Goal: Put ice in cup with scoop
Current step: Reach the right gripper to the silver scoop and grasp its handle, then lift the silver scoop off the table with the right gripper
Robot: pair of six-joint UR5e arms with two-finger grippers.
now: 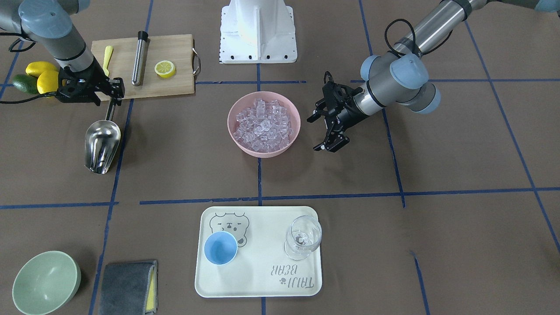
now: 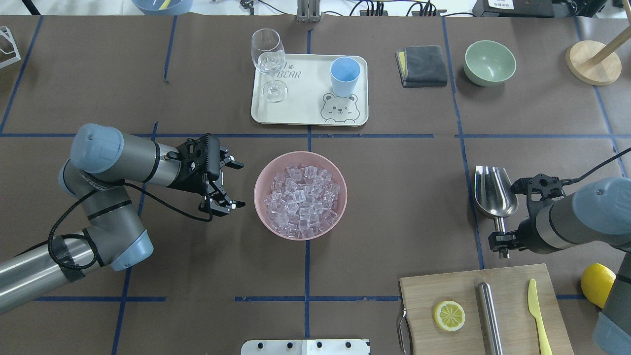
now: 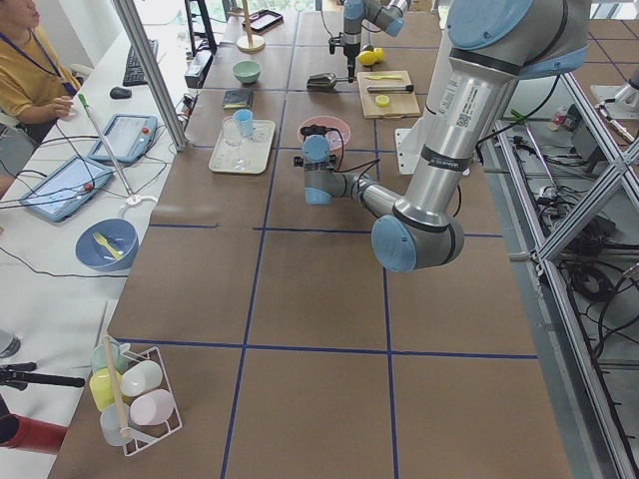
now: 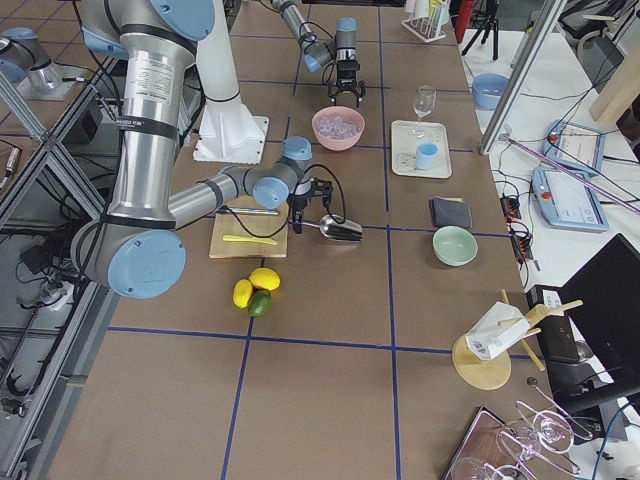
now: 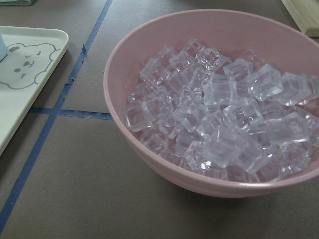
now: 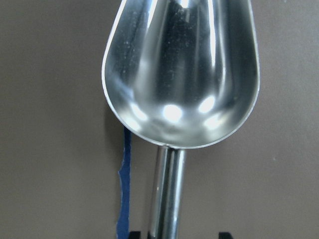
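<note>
- Currently the right gripper is straddling the rod handle of the scoop. Its jaws are standing apart, and the wrist view is showing a gap between one fingertip and the rod.
- The scoop is lying on the brown table cover with its trough facing up and its mouth pointing away from the robot.
- The left gripper is hovering just beside the pink bowl, its jaws spread wide and gripping nothing.
- The ice is sitting heaped in the pink bowl at the middle of the table.
- The cup is standing upright on the cream tray, just beyond the bear drawing and apart from the clear goblet sharing that tray.
</note>
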